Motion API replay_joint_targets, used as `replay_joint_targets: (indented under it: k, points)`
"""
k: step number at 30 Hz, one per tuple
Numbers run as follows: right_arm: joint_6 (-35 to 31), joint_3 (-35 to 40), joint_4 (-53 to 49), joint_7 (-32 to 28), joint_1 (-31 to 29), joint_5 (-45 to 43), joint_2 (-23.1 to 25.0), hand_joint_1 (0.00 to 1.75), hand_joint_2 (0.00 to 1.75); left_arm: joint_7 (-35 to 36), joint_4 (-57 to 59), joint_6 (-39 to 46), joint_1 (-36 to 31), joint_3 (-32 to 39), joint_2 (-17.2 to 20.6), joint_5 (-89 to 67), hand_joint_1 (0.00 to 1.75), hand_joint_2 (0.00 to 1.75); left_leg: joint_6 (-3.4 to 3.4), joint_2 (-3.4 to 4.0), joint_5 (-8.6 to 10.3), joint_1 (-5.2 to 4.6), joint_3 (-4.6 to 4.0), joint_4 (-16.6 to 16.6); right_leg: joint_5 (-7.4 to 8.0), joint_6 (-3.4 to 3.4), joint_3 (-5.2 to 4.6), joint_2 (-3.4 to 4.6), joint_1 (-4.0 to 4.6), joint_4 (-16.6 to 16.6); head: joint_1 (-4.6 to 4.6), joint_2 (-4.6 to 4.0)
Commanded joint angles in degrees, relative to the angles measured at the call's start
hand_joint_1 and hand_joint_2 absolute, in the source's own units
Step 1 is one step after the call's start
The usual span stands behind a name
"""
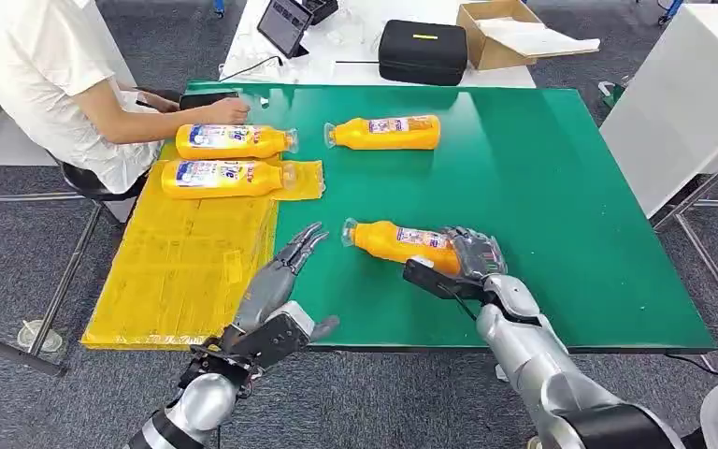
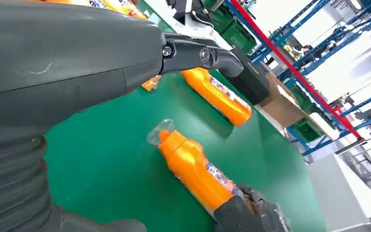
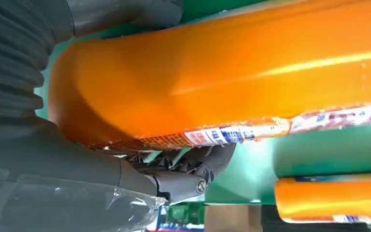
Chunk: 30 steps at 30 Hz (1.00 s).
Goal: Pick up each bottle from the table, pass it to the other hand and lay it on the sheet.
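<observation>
Head view: right hand (image 1: 467, 257) wrapped around the base of the near bottle (image 1: 400, 243) on the green desk (image 1: 542, 187).

The near bottle lies on its side near the desk's front edge, cap pointing toward the yellow sheet (image 1: 187, 262), with bare green surface between them. The right hand's fingers curl over the bottle's base end; in the right wrist view they close under its orange body (image 3: 222, 72). The left hand (image 1: 285, 281) holds nothing and hovers at the sheet's inner edge, fingers stretched out toward the bottle, well short of its cap. Two bottles (image 1: 234, 159) already lie on the sheet's far end beside a seated person (image 1: 65, 84). Another bottle (image 1: 383, 133) lies farther back on open green, wide free space to its right.
</observation>
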Motion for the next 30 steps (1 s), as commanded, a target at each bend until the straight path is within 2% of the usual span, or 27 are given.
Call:
replay_joint_targets:
  k: [1, 3, 5, 8, 9, 16, 20, 24, 29, 30]
  points:
    - [-2.38, -5.37, -10.21, -16.42, 9.08, -16.22, 4.17, 1.75, 1.75, -3.51, -1.28, 3.50, 6.18, 6.81, -7.06, 16.53, 0.00, 1.75, 0.02, -0.02, -0.09, 0.07, 0.22, -0.08, -0.08, -0.12, 0.28, -0.11, 0.10, -0.14, 0.00, 0.00]
    - [-2.77, -3.44, -21.61, -18.92, 13.98, -23.39, 5.54, 1.75, 1.75, -2.72, -0.08, 1.94, 8.48, 7.95, -8.94, 30.17, 0.00, 1.75, -0.01, 0.27, -0.22, 0.07, 0.24, -0.07, -0.06, -0.14, 0.22, 0.17, 0.11, -0.12, -0.02, 0.00]
    - [0.70, 0.18, -32.17, -19.20, 18.26, -30.81, 6.23, 1.75, 1.75, -1.62, 1.57, -1.71, 9.72, 7.95, -8.86, 43.23, 0.00, 1.75, -0.06, 0.14, -0.16, 0.04, 0.09, -0.07, -0.03, -0.09, 0.05, 0.13, 0.06, -0.06, 0.00, 0.00]
    - [1.42, 5.41, -40.50, -20.55, 21.12, -36.68, 6.68, 1.75, 1.75, -2.08, 2.23, -2.00, 10.58, 8.76, -8.58, 52.03, 0.00, 1.75, -0.05, 0.06, -0.26, 0.02, 0.11, -0.05, -0.22, -0.18, 0.09, 0.03, 0.06, 0.02, 0.00, 0.00]
    - [1.11, 6.96, -42.11, -20.95, 21.49, -37.87, 6.74, 1.75, 1.75, -2.17, 2.06, -1.94, 10.53, 8.86, -8.40, 53.82, 0.00, 1.75, -0.05, -0.02, -0.20, 0.03, -0.13, -0.03, -0.25, -0.02, -0.09, 0.04, 0.05, 0.04, -0.02, 0.00]
    - [1.26, 9.58, -41.37, -21.11, 20.50, -40.65, 6.16, 1.75, 1.75, -2.62, 0.89, -1.80, 9.91, 7.89, -7.65, 55.37, 0.00, 1.75, -0.01, -0.08, -0.21, 0.04, -0.34, -0.01, -0.28, 0.00, -0.26, 0.00, 0.04, 0.03, 0.00, 0.00]
    - [4.05, 13.70, -36.43, -20.46, 17.57, -40.85, 7.24, 1.75, 1.75, -3.74, 0.94, -4.81, 8.23, 5.75, -6.99, 54.72, 0.00, 1.75, -0.03, -0.04, -0.15, 0.04, -0.50, -0.01, -0.21, 0.02, -0.40, 0.09, 0.02, 0.02, 0.00, 0.00]
    - [9.05, 19.59, -29.06, -18.68, 14.12, -39.92, 7.41, 1.75, 1.75, -6.85, 1.39, -4.04, 6.32, 4.75, -7.18, 49.37, 0.00, 1.75, -0.04, 0.02, -0.18, 0.04, -0.39, -0.01, -0.22, -0.04, -0.31, 0.11, 0.05, 0.03, 0.00, 0.00]
    - [9.31, 19.95, -28.12, -18.78, 13.80, -40.01, 7.46, 1.75, 1.75, -6.87, 1.81, -4.00, 6.15, 5.04, -7.43, 49.22, 0.00, 1.75, -0.02, -0.04, -0.24, 0.07, -0.12, -0.06, -0.31, -0.08, -0.03, 0.00, 0.10, -0.03, 0.00, 0.00]
    - [9.31, 19.95, -28.12, -18.78, 13.80, -40.01, 7.46, 1.75, 1.75, -6.87, 1.81, -4.00, 6.15, 5.04, -7.43, 49.22, 0.00, 1.75, -0.01, -0.09, -0.15, 0.03, -0.37, -0.05, -0.24, 0.01, -0.28, 0.02, 0.03, -0.01, 0.00, 0.00]
